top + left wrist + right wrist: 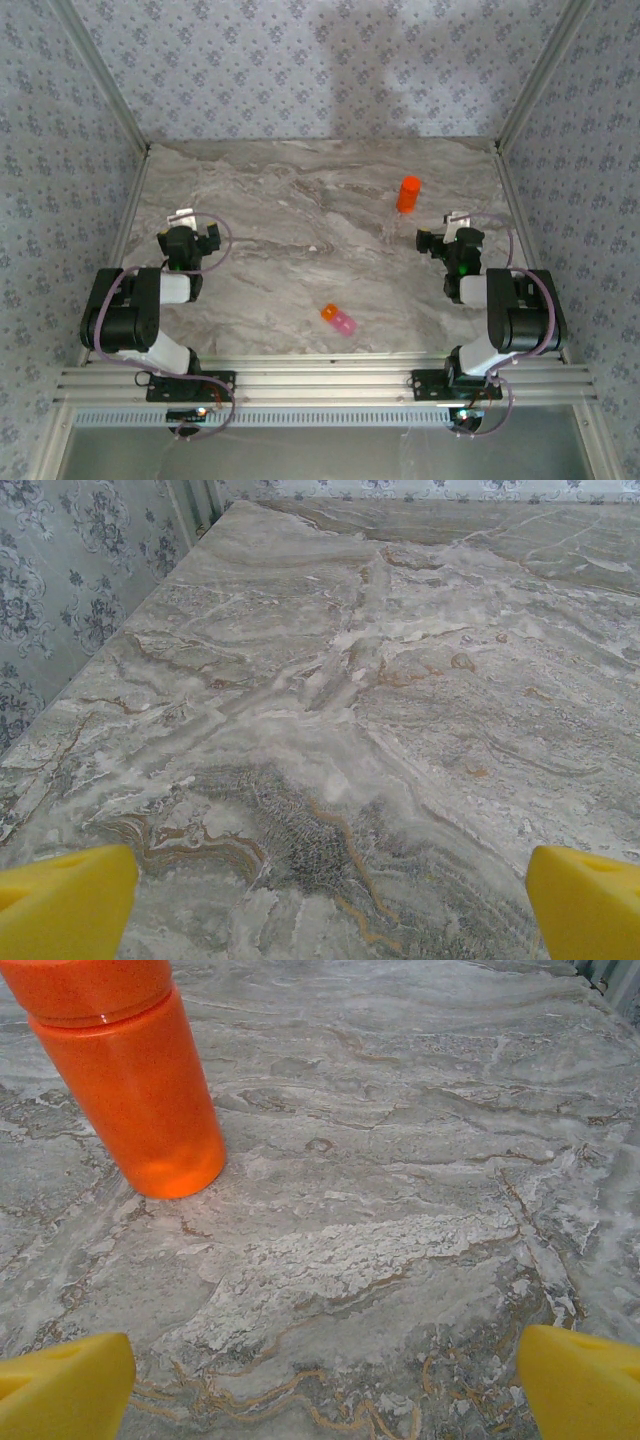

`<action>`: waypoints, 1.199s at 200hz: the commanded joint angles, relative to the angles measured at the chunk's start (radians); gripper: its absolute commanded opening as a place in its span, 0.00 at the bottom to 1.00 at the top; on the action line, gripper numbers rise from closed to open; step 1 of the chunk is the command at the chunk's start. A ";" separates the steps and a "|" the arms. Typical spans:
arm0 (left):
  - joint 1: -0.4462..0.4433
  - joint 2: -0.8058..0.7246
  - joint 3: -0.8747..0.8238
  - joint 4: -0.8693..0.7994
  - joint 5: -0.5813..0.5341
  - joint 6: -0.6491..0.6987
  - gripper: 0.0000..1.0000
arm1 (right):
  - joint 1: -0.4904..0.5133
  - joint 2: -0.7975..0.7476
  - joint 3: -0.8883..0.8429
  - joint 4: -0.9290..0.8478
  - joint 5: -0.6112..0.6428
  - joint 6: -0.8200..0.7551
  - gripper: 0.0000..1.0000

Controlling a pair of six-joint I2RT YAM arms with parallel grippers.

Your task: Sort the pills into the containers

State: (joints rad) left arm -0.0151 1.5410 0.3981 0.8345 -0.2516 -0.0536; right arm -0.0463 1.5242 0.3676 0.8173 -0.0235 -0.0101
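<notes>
The containers [338, 319], a tiny joined orange and pink pair, lie on the marble table near its front edge, between the two arms. The pills are out of view. My left gripper [188, 228] hovers at the left side of the table, far from the containers. In the left wrist view the left gripper [325, 910] is open, its yellow fingertips [65, 905] wide apart over bare marble. My right gripper [447, 232] sits at the right side. The right gripper [325, 1390] is open too, with nothing between its yellow fingertips [585, 1385].
An orange-red cylindrical bottle [408, 193] stands upright, capped, just beyond and left of the right gripper; it looms at the upper left in the right wrist view [130, 1080]. Patterned walls and metal posts [110, 90] enclose the table on three sides.
</notes>
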 commanded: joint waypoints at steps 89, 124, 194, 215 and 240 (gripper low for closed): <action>-0.043 -0.128 0.053 -0.167 0.009 0.050 0.99 | -0.003 -0.104 0.142 -0.297 0.022 -0.002 1.00; -0.057 -0.204 0.116 -0.336 -0.015 0.041 0.99 | 0.005 -0.136 0.200 -0.444 0.130 0.074 1.00; -0.171 -0.323 0.280 -0.730 -0.122 -0.090 0.99 | -0.079 -0.257 0.265 -0.686 0.020 0.536 1.00; -0.244 -0.369 0.293 -0.788 -0.183 -0.118 0.99 | -0.140 -0.242 0.261 -0.640 -0.208 0.622 0.99; -0.295 -0.400 0.325 -0.865 -0.222 -0.200 0.99 | -0.118 -0.241 0.265 -0.649 -0.328 0.617 0.96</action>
State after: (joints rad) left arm -0.2768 1.1782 0.6754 0.0982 -0.3935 -0.1577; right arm -0.1837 1.2842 0.6090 0.2081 -0.1509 0.5144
